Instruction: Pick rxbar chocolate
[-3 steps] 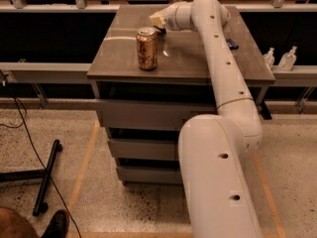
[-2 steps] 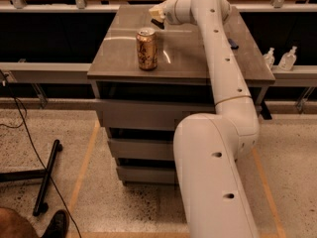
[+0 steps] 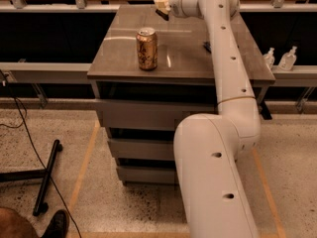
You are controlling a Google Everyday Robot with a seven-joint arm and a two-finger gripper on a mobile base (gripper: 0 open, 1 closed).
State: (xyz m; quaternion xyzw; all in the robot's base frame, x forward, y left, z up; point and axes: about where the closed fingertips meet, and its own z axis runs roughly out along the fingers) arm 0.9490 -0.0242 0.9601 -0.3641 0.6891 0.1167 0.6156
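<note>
My gripper [image 3: 160, 6] is over the far end of the grey table [image 3: 119, 58], a little above its top. A small dark flat piece, the rxbar chocolate [image 3: 162, 15], shows just under the pale fingertips and seems to be held between them, off the table. Most of the bar is hidden by the fingers. My white arm reaches up from the lower right, over the table's right half.
A gold-brown drink can [image 3: 147, 48] stands upright near the table's front left, well in front of the gripper. A small dark flat object [image 3: 207, 46] lies on the table, partly hidden behind my arm. Two bottles [image 3: 280, 59] stand on a ledge at right.
The gripper has risen from the table top and moved slightly towards the far edge, with the dark bar staying under its fingertips. The can has not moved.
</note>
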